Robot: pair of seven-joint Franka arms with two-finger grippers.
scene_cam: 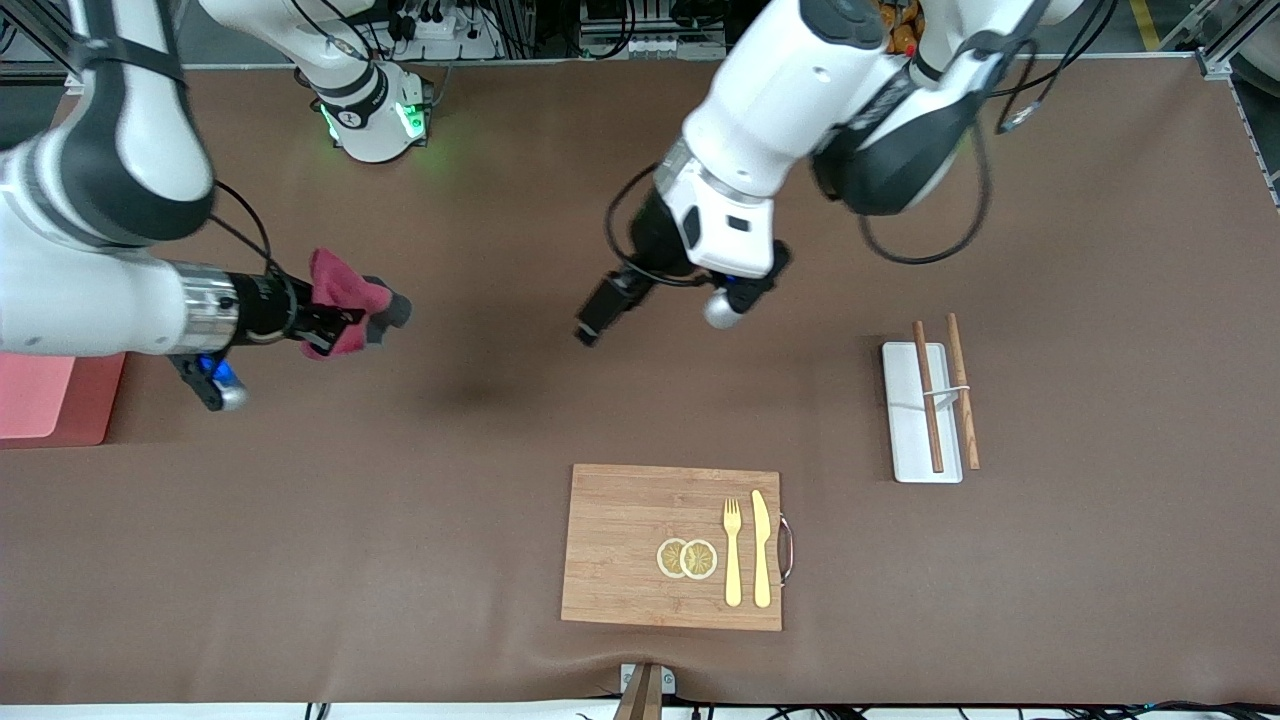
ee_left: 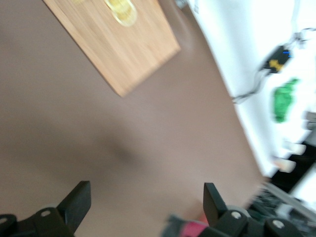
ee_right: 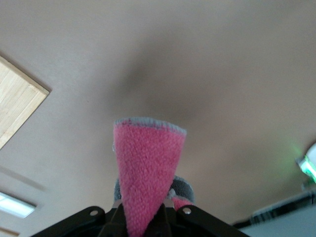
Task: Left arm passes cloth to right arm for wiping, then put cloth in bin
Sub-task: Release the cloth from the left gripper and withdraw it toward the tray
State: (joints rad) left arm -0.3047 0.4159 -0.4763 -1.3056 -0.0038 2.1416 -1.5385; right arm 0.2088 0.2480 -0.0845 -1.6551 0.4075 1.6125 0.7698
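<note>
A brown table (scene_cam: 1100, 600) fills the front view. On it, nearest the front camera, lies a wooden cutting board (scene_cam: 640, 530) carrying two lemon slices (scene_cam: 687, 558), a gold fork (scene_cam: 733, 550) and a gold knife (scene_cam: 762, 548). The bin (scene_cam: 50, 400) (salmon-pink, partly hidden under the right arm) sits at the right arm's end of the table. Toward the left arm's end, a flat white tray (scene_cam: 905, 440) holds one brown chopstick (scene_cam: 927, 410), with a second chopstick (scene_cam: 964, 405) along its edge.

The left gripper (scene_cam: 592, 325) hangs over bare table between the bases and the board, its fingers (ee_left: 76, 202) spread wide and empty. The right gripper (scene_cam: 345, 318) is over bare table near the bin, clamped on the cloth (scene_cam: 340, 285), which is bunched magenta-pink and pokes out past the fingertips.
</note>
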